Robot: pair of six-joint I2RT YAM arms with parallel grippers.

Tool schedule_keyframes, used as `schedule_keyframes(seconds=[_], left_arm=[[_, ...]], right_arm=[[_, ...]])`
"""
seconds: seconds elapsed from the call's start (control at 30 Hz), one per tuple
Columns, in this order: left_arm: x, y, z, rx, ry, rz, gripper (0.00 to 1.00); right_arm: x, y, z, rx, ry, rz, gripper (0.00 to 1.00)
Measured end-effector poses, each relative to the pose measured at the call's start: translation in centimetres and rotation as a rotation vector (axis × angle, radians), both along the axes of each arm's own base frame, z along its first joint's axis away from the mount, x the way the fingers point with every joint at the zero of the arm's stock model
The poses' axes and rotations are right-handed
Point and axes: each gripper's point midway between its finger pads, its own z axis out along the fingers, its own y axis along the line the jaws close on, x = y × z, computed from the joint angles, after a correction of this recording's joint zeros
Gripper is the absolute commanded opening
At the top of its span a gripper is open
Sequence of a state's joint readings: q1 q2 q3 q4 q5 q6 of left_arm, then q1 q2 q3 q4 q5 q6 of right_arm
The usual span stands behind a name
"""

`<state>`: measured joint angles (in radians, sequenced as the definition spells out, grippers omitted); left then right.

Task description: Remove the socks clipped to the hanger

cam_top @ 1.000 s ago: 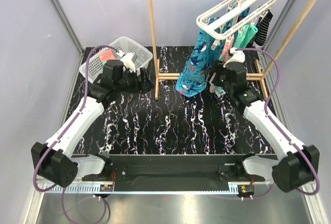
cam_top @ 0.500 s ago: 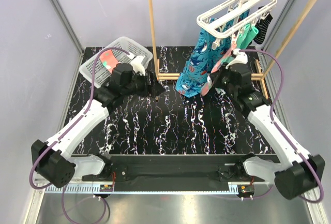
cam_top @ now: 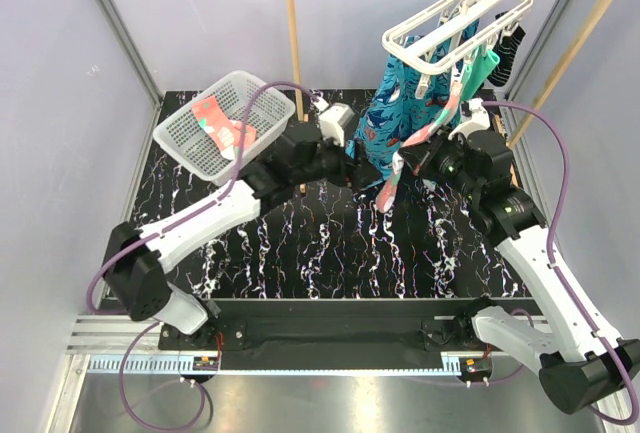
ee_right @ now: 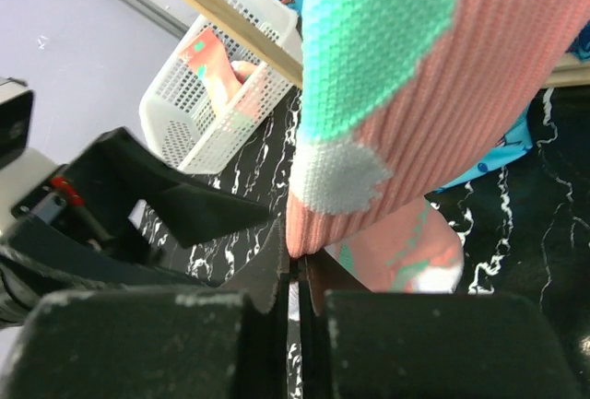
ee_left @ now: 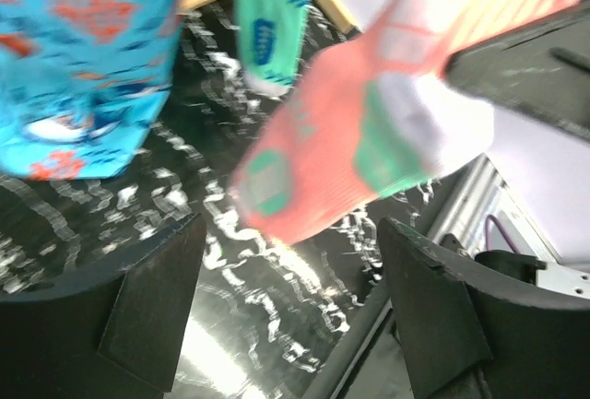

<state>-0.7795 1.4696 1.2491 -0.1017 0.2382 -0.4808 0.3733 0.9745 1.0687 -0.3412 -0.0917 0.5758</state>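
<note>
The white slatted hanger [cam_top: 455, 18] hangs by its hook from the rack's top bar. A coral-pink sock [cam_top: 441, 111] stretches from one of its clips down to my right gripper [cam_top: 405, 163], which is shut on the sock's edge [ee_right: 318, 233]; the toe [cam_top: 388, 193] dangles below. A teal sock [cam_top: 487, 63] and a black-and-white striped sock [cam_top: 511, 46] still hang clipped. My left gripper [cam_top: 372, 177] is open just left of the toe, and the coral sock [ee_left: 332, 150] hangs above its spread fingers [ee_left: 152, 298].
A blue shark-print cloth [cam_top: 405, 103] hangs beside the socks, next to my left gripper. The wooden rack [cam_top: 292, 73] stands on the back half of the table. A white mesh basket [cam_top: 262, 103] at the back left holds a coral sock [cam_top: 220, 123].
My left arm swung from the basket rightwards to the coral sock, jaws open. My right gripper closed on the sock.
</note>
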Motion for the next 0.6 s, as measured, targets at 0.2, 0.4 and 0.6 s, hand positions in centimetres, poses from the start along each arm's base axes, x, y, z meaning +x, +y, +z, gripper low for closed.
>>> schedule_keyframes(seconds=[0.2, 0.4, 0.6], left_arm=[[-1.1, -4.5, 0.8, -0.027, -0.028, -0.080, 0.82], [-1.6, -5.9, 2.1, -0.056, -0.059, -0.100, 0.78], [-1.0, -6.6, 2.4, -0.061, -0.064, -0.081, 0.11]], right_arm=[[-0.3, 0.3, 0.1, 0.024, 0.014, 0.013, 0.00], [-0.7, 0.5, 0.6, 0.056, 0.016, 0.021, 0.00], [-1.2, 0.6, 1.1, 0.078, 0.012, 0.025, 0.09]])
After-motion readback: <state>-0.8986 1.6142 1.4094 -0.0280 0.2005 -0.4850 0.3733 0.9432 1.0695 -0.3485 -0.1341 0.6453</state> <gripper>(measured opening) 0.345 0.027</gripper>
